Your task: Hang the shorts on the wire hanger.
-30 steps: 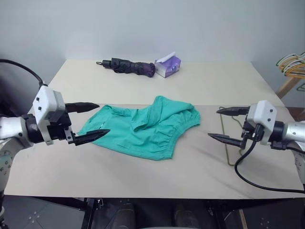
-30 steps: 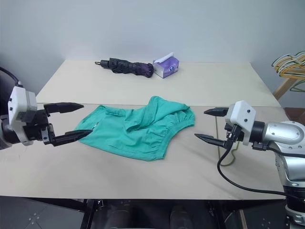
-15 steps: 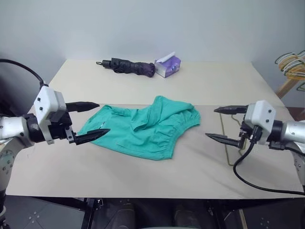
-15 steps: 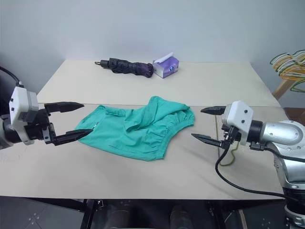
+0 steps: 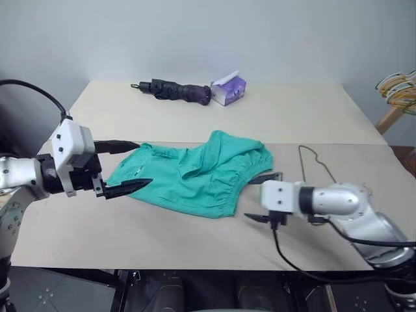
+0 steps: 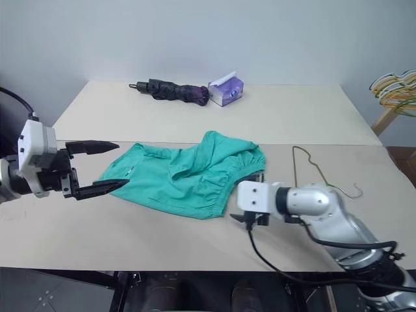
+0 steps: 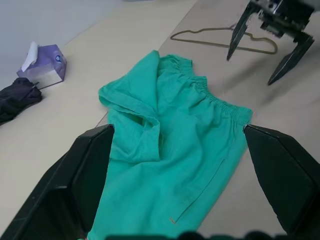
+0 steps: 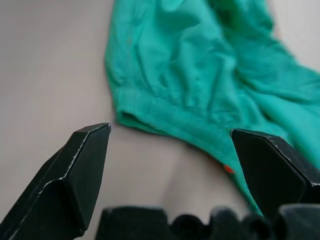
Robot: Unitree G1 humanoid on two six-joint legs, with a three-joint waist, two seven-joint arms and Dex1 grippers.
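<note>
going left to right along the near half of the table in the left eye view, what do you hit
left gripper → shorts → right gripper → wire hanger

A pale beige surface point(image 5: 195, 110) spans the scene, a seam running left to right across its middle. Behind it rises a plain light grey-blue wall point(image 5: 208, 32), evenly lit. At far right stands a wooden rack point(image 5: 392, 117) of coloured hangers.

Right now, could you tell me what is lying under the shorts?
The shorts lie crumpled straight on the beige table; nothing pokes out from beneath. The wire hanger lies apart, beside them. Anything flat under the fabric would be covered.
</note>
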